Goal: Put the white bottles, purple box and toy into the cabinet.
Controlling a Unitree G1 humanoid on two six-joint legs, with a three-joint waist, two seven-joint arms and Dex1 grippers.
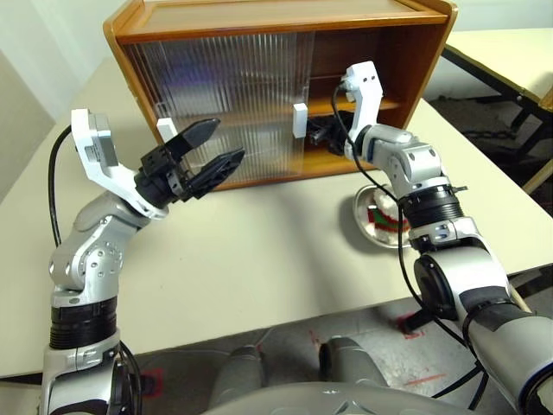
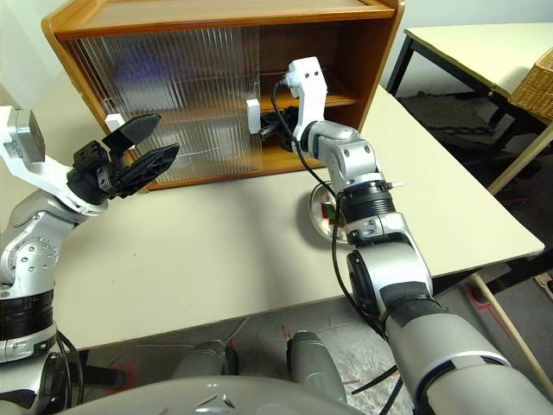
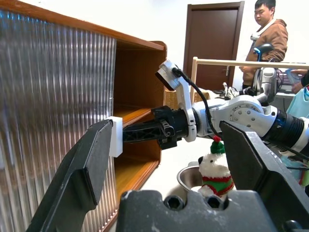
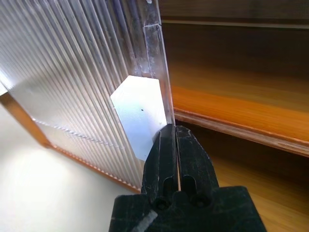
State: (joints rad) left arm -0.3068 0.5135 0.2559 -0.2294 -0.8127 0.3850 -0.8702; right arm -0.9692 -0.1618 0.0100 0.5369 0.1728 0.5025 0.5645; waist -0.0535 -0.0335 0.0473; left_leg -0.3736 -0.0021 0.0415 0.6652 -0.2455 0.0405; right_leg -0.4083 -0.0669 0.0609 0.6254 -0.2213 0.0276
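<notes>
While the left end effector gapes wide, the right end effector — closed — presses the cabinet door handle.

the cabinet is showing glossy wood, its doors ribbed translucent plastic; the toy is looking fluffy in a shiny steel bowl.

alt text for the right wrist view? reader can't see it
The right gripper, its black fingers shut, is pressed to the edge of the cabinet's ribbed sliding door beside a white handle. Right of the door, the open cabinet shows bare wooden shelves.
</notes>
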